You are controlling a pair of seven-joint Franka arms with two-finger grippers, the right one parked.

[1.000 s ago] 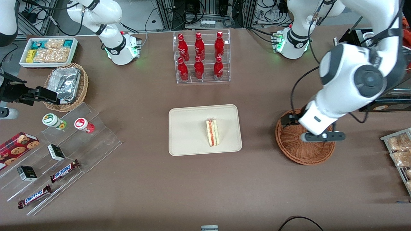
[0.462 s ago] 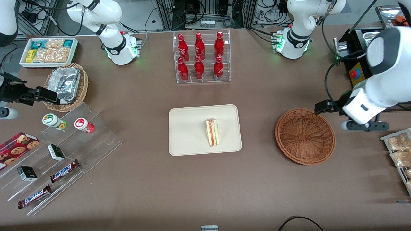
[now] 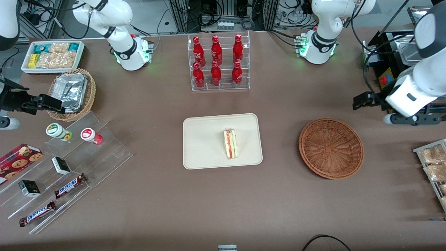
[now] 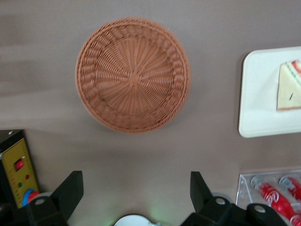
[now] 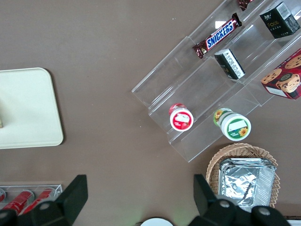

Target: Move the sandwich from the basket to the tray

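The brown table (image 3: 146, 209) takes up most of the scene. On it, roughly in the middle, lies the cream tray (image 3: 205, 146), flat, with its long sides running along the table. Toward the working arm's end sits the round reddish-brown basket (image 3: 331, 148), well apart from the tray, and its woven floor is bare right down to the hub. A clear rack of red bottles (image 3: 217, 62) stands farther from the front camera than the tray.

The working arm's white forearm (image 3: 416, 90) hangs above the table, farther from the front camera than the basket and out toward the table's end. Its gripper (image 4: 134, 195) is high over the bare table just beside the basket; from the wrist camera the two dark fingers (image 4: 70, 190) stand spread wide with only table showing between them, so it has hold of nothing. From the front the fingers are easy to make out against the brown table.

The sandwich (image 3: 230, 143) is on the tray, in the half nearer the basket. It looks to be resting on its side, with the red and green filling stripe running along the edge that faces away from the basket, though its exact tilt is hard to judge from above. The wrist camera shows it too, a pale wedge (image 4: 288, 87) inside the tray's rim (image 4: 244, 113).
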